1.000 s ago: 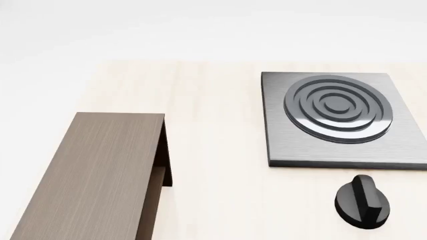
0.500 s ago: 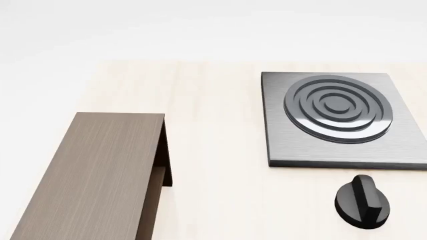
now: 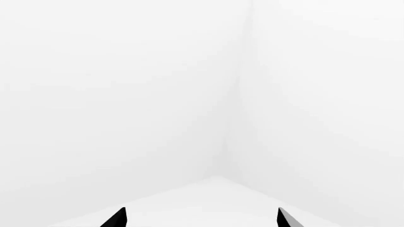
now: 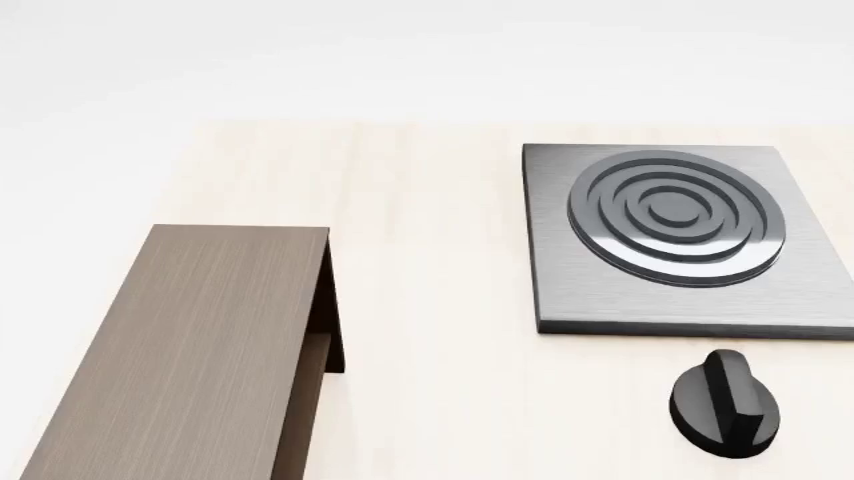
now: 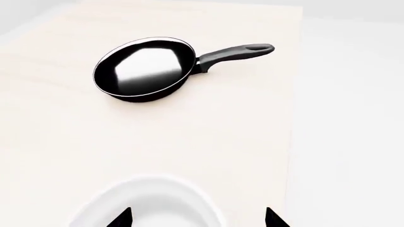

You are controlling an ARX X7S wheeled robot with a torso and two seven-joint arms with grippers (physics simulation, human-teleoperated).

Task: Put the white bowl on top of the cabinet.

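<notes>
Cabinet [image 4: 200, 350]: stands on the table [image 4: 427, 300] at the left of the head view, running from the near edge away from the robot.
Stove plate [image 4: 667, 235]: lies on the table to the right of the cabinet, well apart from it, farther back.
Knob [image 4: 727, 403]: sits on the table just in front of the stove plate, near its right half.
Frying pan [image 5: 145, 68]: rests on the table [image 5: 189, 132] in the right wrist view.
White bowl [image 5: 148, 203]: on the same table, apart from the frying pan, closest to the camera.
</notes>
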